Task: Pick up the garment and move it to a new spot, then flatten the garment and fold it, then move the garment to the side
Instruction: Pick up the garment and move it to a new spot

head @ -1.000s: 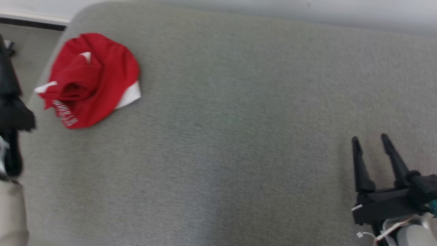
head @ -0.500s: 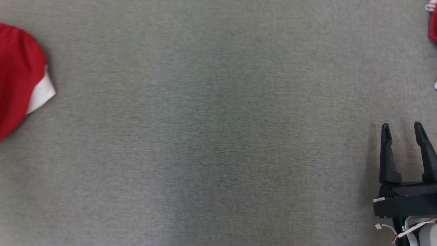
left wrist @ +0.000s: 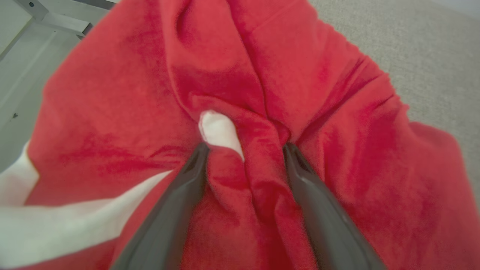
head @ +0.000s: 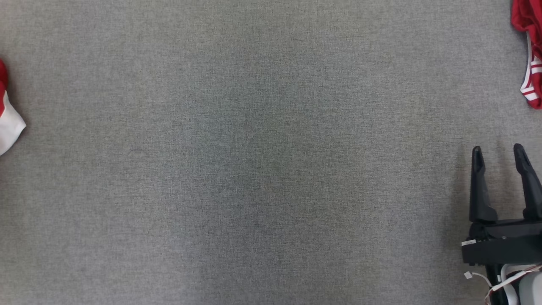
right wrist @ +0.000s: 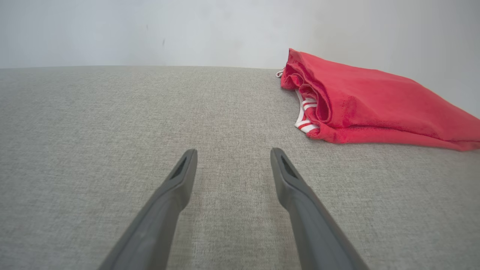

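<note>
Left wrist view: left end effector (left wrist: 245,147) spread astride garment (left wrist: 337,112); right end effector (head: 498,148) spread; second garment (head: 527,17).

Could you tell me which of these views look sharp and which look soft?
Head view: sharp, evenly lit weave of the grey surface. Left wrist view: soft, the red garment blurred close up. Right wrist view: crisp weave throughout.

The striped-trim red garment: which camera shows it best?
Right wrist view: most of the striped garment lies in plain sight. Head view catches just its edge; left wrist view faces another red garment.
</note>
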Robot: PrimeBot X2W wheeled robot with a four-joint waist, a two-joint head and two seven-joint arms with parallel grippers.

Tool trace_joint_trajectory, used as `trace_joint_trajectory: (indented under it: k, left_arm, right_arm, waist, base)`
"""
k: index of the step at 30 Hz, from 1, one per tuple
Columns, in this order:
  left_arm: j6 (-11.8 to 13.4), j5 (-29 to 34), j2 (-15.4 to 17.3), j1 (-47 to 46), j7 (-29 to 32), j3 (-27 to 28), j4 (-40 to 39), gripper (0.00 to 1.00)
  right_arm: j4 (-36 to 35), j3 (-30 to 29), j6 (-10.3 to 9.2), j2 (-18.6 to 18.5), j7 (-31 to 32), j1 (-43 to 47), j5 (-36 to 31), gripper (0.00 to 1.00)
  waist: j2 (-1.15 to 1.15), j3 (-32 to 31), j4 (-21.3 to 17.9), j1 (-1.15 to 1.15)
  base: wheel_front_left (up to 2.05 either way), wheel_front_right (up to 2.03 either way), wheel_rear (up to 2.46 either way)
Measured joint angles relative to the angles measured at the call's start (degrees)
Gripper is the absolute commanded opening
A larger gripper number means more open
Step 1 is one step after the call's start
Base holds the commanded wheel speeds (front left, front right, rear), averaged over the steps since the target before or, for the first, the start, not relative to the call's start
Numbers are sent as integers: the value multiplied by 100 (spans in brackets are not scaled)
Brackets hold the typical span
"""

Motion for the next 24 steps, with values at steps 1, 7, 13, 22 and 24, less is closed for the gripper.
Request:
trace_joint_trajectory:
  k: [1, 7, 13, 22, 24]
  left_arm:
    - [0, -37, 20, 5, -13, -43, 1, 73]
    - [-3, -15, 82, 60, -761, -237, -35, 0]
    - [-3, 214, 158, -157, -1586, -486, -185, 0]
    - [-3, 307, 136, -647, -2054, -938, -1109, 0]
    - [-3, 276, 84, -712, -1994, -1090, -1441, 0]
  right_arm:
    - [1, 24, 0, 9, 0, -7, -11, 100]
    - [93, 122, 0, 62, -18, -36, -15, 100]
    - [352, 231, 0, 122, -123, -50, 47, 100]
    - [922, 399, 0, 322, -324, -29, 220, 100]
    - [1027, 445, 0, 372, -364, -2, 245, 100]
  waist:
    - [0, -7, -5, 0]
    - [1, -108, -20, 1]
    - [0, -376, 8, 0]
    - [0, -1003, 13, 0]
    - [0, -1150, -16, 0]
  base:
    - [0, 0, 0]
    - [0, 0, 0]
    - [0, 0, 0]
    - [0, 0, 0]
    - [0, 0, 0]
